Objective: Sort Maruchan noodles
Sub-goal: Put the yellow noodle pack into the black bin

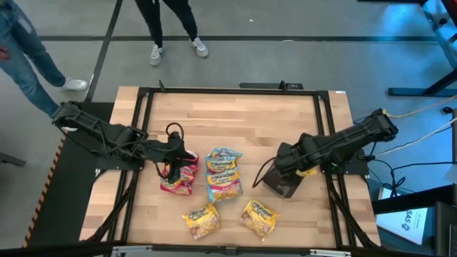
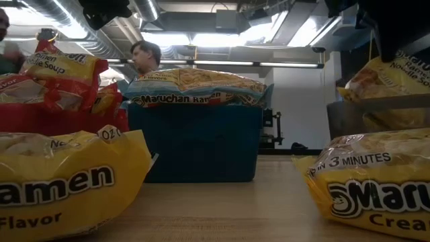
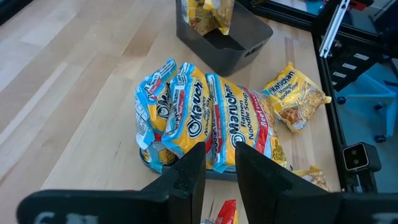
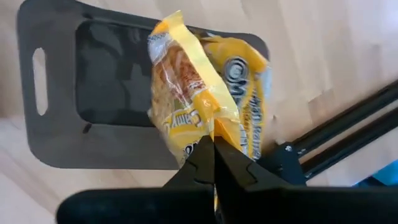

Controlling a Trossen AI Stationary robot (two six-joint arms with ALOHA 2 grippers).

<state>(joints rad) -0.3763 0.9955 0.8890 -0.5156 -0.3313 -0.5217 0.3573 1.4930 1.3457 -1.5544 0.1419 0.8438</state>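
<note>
Two yellow packets [image 1: 201,220] lie loose on the table [image 1: 235,121] near its front edge. The right gripper [image 4: 214,144], jaws clenched on a third yellow packet [image 4: 205,87], holds it over the grey tray [image 4: 99,93]. Blue packets [image 1: 223,174] are piled on the teal tray [image 2: 195,144]. The left gripper [image 3: 219,163] hangs over the red packets [image 1: 178,175], jaws partly apart and gripping nothing visible.

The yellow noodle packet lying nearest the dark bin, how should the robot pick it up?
Probably by a crimped end seam, coming straight down from above. The yellow packet lies flat on the table, with clear wood around it, so a thin flat edge is easier to pinch than the puffy middle. The right gripper already pinches another yellow packet by its edge above the dark bin.
</note>
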